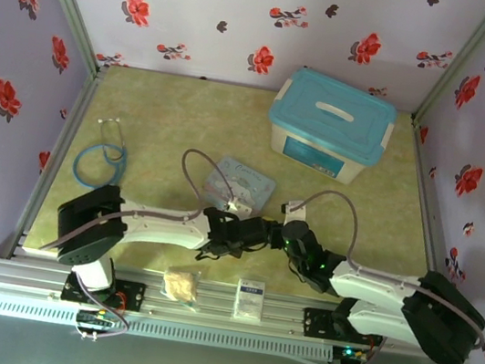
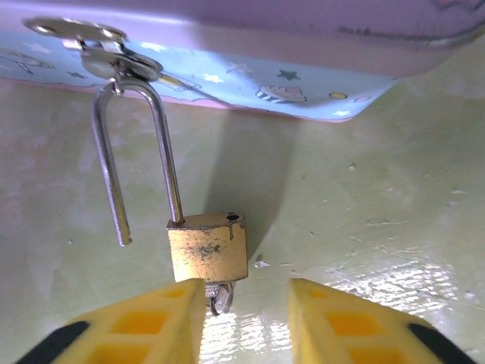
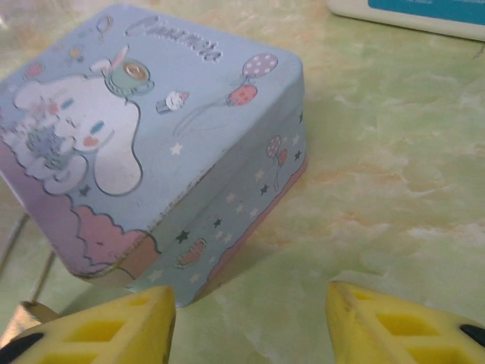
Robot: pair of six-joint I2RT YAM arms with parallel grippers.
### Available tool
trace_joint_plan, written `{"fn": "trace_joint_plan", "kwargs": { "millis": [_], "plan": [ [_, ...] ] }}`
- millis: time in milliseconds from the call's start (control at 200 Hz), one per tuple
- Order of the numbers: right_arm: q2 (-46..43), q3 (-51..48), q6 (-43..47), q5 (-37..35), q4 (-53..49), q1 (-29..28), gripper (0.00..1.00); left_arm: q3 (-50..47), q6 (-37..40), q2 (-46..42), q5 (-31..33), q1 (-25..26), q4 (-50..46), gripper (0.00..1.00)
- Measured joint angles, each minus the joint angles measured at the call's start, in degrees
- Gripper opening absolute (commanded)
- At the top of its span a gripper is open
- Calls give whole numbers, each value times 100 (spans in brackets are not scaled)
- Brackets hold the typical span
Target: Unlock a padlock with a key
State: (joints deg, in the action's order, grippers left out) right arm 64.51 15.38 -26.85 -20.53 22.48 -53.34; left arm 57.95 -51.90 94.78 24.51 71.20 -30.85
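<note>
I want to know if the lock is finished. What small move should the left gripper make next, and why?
Probably draw the left gripper straight back, jaws open. One leg of the shackle stands free of the padlock body, so it looks unlocked. What seems to be the key sits at its underside, ungripped. The shackle hangs through the hasp of the tin.

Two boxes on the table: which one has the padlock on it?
The small pale blue cartoon tin: the brass padlock hangs from its hasp, shackle sprung open. The larger white bin with the teal lid stands apart at the back.
</note>
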Motion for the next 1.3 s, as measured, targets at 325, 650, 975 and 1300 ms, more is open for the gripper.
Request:
{"fn": "trace_joint_plan", "kwargs": {
  "millis": [325,650,975,1300],
  "plan": [
    [-645,94,-734,769,-640,-232,61,-1554,343,-2645,-503,-1283,1438,83],
    [1362,1259,-1165,719,-684,-1200,57,-2524,315,-3357,-1244,-1991,2256,79],
    [2883,2100,-1478,614,-717,-1224,49,-2791,229,-3663,-1368,-2039,2446,79],
    [3093,2129,-1685,564,-527,-1228,37,-2813,210,-3668,-1405,-2048,2490,79]
  ]
}}
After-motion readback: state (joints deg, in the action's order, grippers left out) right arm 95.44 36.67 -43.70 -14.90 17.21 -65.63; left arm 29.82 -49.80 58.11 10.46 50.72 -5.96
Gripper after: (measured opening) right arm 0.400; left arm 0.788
